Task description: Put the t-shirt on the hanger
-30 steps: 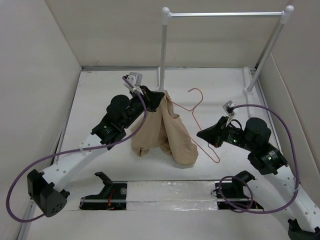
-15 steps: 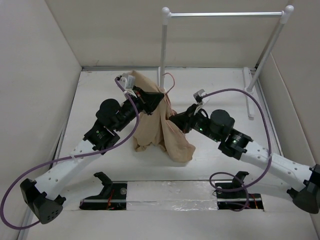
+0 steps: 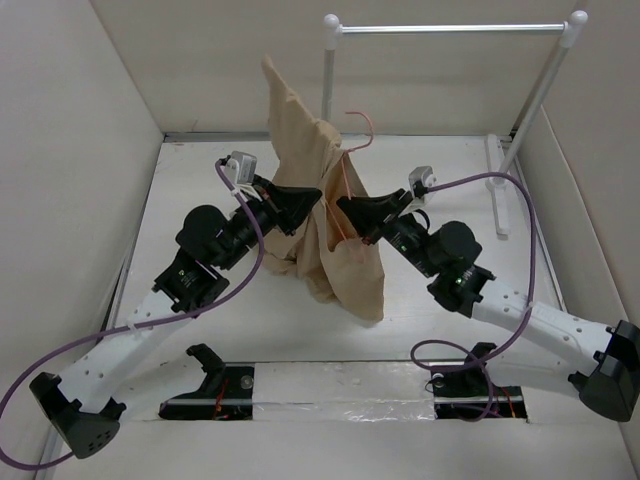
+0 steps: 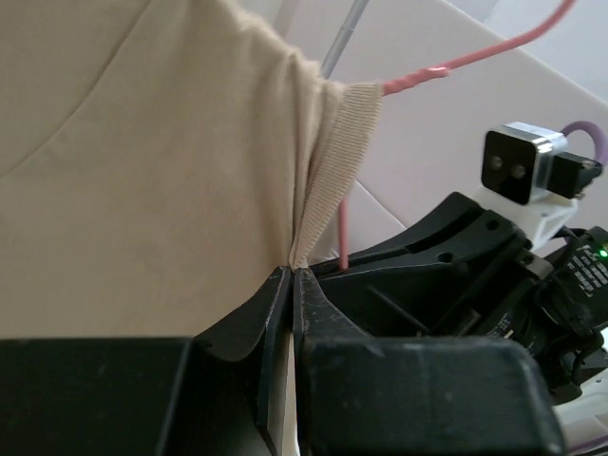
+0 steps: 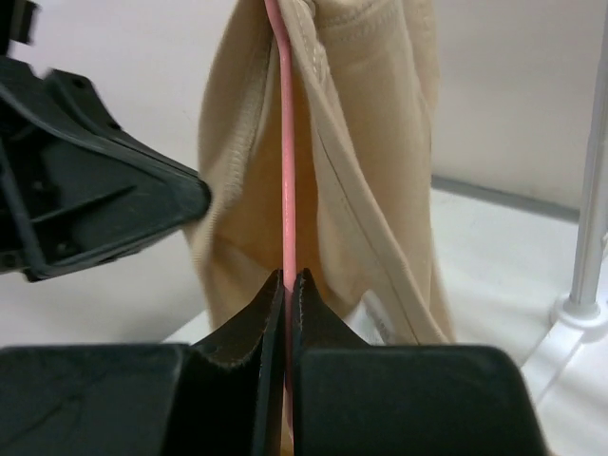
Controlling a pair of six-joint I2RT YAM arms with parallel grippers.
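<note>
The tan t-shirt point(image 3: 320, 190) hangs lifted above the table, bunched in long folds. My left gripper point(image 3: 318, 197) is shut on its ribbed collar edge point(image 4: 328, 180). My right gripper point(image 3: 342, 205) is shut on the pink hanger point(image 3: 345, 185), whose wire runs up inside the shirt and whose hook point(image 3: 362, 128) sticks out at the top. In the right wrist view the pink wire point(image 5: 286, 171) rises from between the shut jaws, with the shirt point(image 5: 380, 142) behind it. The two grippers are close together, nearly touching.
A tall white-and-metal rack point(image 3: 450, 30) with a horizontal bar stands at the back, its left post point(image 3: 327, 90) just behind the shirt and its right foot point(image 3: 497, 180) on the table. White walls enclose the table on three sides.
Both arms have lifted: the hanging shirt rose a little. My right gripper moved left from the hanger's far end to the shirt, and the hanger now sits inside the shirt.
</note>
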